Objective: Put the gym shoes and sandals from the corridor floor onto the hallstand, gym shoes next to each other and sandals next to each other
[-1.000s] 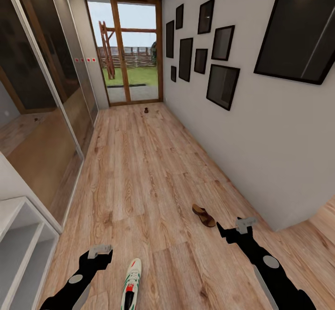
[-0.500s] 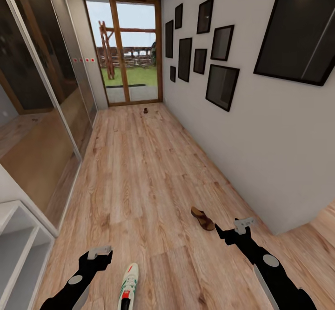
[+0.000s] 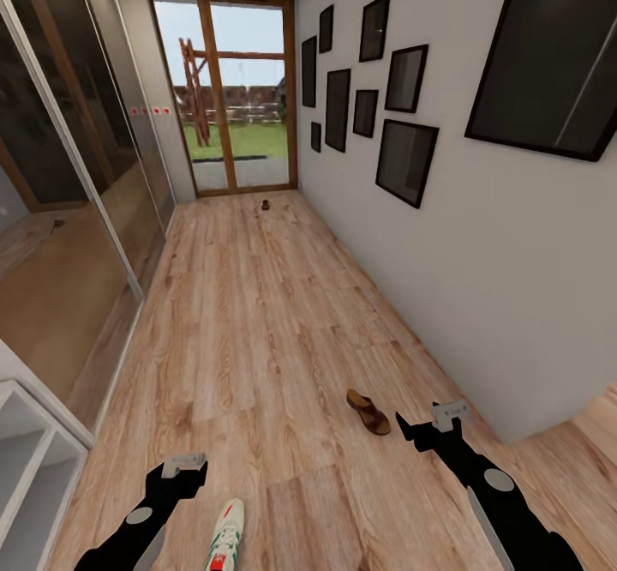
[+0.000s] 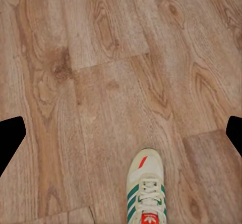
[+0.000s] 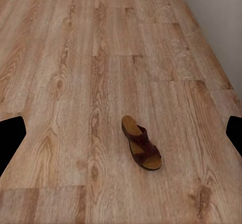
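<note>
Two shoes slide lower in the head view as the camera swings right, no shoe lifted: the gym shoe (image 3: 224, 539) lies beside the open, empty left claw (image 3: 183, 465), the sandal (image 3: 368, 411) just beside the open right claw (image 3: 428, 421)

The corridor floor (image 3: 257, 314) is laid in light brown planks with darker wood grain and knots. A gym shoe (image 4: 146, 188) is coloured cream-white, with teal-green side stripes, white laces and red-orange patches at toe and tongue, while a sandal (image 5: 141, 143) is seen in dark brown straps over a tan footbed. The hallstand (image 3: 26, 459) is finished in pale grey-white.
</note>
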Motion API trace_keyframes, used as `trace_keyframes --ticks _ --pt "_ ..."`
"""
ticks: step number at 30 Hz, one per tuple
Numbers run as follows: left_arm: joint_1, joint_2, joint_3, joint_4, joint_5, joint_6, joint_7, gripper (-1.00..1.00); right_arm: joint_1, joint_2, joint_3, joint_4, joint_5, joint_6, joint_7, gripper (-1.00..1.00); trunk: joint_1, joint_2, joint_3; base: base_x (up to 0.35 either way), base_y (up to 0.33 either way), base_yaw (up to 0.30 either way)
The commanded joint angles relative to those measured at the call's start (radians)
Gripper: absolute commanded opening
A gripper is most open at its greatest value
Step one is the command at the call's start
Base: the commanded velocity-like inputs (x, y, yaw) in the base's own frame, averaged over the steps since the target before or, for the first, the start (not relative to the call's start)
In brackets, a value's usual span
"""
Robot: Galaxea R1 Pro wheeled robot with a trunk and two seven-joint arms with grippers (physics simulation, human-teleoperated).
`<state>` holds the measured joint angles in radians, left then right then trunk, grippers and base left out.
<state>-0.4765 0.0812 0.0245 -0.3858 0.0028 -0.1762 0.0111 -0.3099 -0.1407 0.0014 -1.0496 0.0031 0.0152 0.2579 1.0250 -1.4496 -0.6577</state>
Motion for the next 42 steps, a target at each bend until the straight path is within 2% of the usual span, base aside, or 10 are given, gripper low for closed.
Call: trace_keyframes --ticks 1,9,22,42 --pt "-0.001 0.0 0.001 0.001 0.0 -0.003 0.001 1.0 0.0 0.0 0.0 0.0 0.0 0.002 0.003 1.0 0.0 0.0 -0.001 0.018 -0.012 0.0" --pt "-0.001 -0.004 0.0 0.001 0.0 -0.004 0.001 1.0 0.0 0.0 0.0 -0.001 0.0 0.002 0.003 1.0 0.0 0.0 -0.001 -0.074 -0.004 0.0" --pt "-0.002 -0.008 0.0 0.001 0.0 -0.003 0.001 1.0 0.0 0.0 0.001 -0.003 0.001 0.001 0.002 1.0 0.0 0.0 -0.001 -0.31 0.0 0.0" --pt "-0.002 -0.011 -0.001 0.0 0.0 -0.003 0.0 1.0 0.0 0.0 -0.001 -0.008 0.0 0.005 0.003 1.0 0.0 0.0 -0.001 -0.023 0.0 0.0"
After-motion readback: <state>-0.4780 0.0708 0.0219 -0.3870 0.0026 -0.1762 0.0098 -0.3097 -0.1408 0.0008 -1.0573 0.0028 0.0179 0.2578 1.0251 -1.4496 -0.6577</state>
